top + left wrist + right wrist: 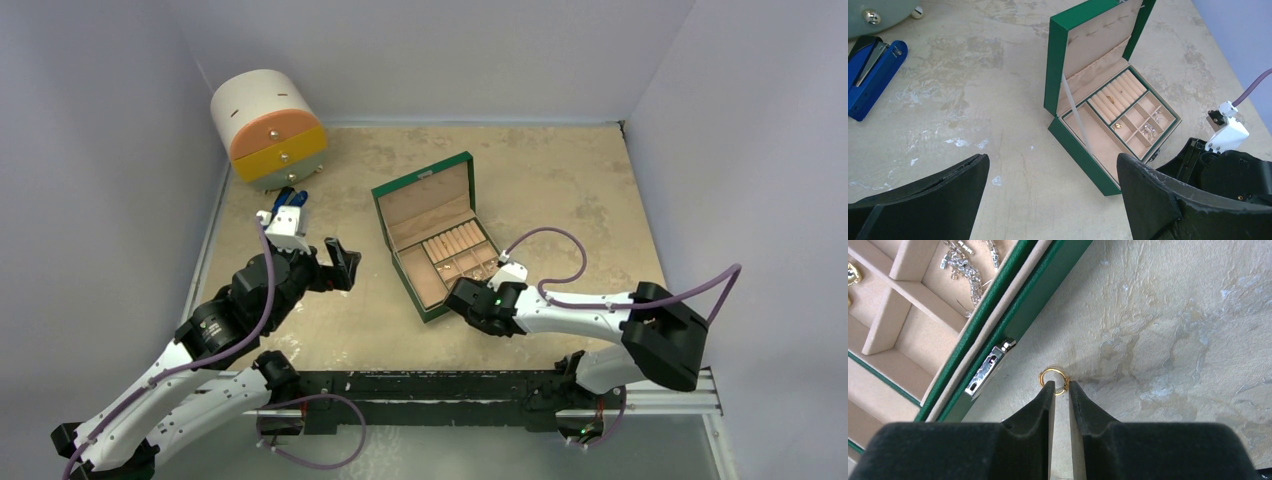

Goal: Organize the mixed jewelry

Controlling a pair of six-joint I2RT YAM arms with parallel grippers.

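Gold ring (1054,381) is straddled at its near rim by the nearly closed right claw (1060,385); a true grip cannot be confirmed. It lies on the table (1173,340) beside the green box's (1035,300) latch (985,372). The pinch should be tightened fully before any lift.

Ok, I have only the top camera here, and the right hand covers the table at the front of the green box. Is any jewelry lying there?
Observer: Yes. The right wrist view shows a small gold ring on the table, beside the latch of the green box, at the tips of the right hand.
Operator: Is it gripped?
Observer: I cannot tell. The hand is nearly shut, and the ring's near edge sits at the narrow gap.
Operator: And is something inside the box?
Observer: The left wrist view shows a second gold ring in the ring rolls, with silver pieces nearby.
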